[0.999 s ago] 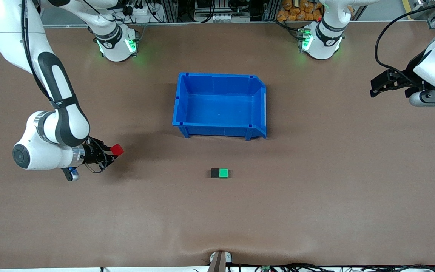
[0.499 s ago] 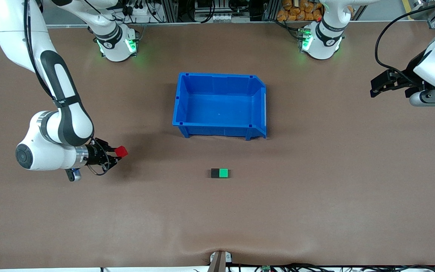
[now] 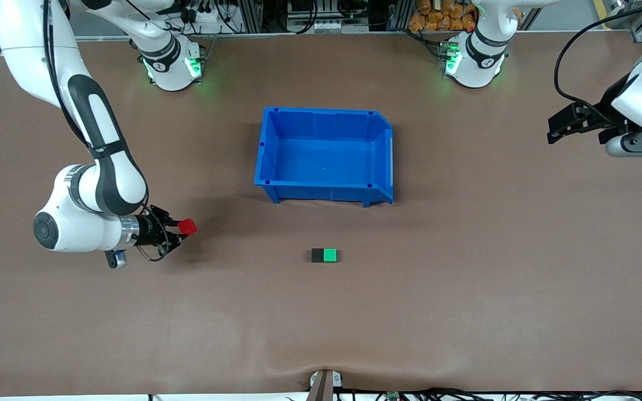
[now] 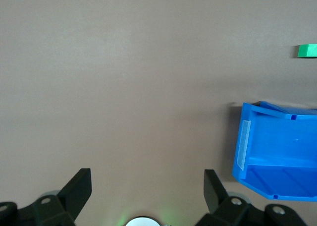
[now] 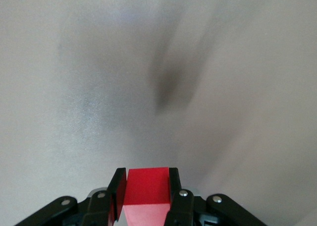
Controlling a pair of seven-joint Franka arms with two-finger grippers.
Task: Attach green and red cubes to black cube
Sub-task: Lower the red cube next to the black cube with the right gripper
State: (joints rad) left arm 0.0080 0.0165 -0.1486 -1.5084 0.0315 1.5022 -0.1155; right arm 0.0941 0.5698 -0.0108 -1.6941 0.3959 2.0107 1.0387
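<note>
Right tool (image 3: 183, 228) pinches the red cube (image 3: 188, 226) over the brown bench (image 3: 466, 289) toward its end, left tool (image 3: 555, 129) waits wide open over the other end.

I see even, bright overhead light on the worktop (image 3: 466, 289); soft shadows lie there, and my right wrist view blurs.

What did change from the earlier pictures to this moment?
The right gripper, jaws shut on the red cube, carried it a little toward the black cube and green cube. That joined pair, the blue bin and the waiting, open left gripper stayed put.
</note>
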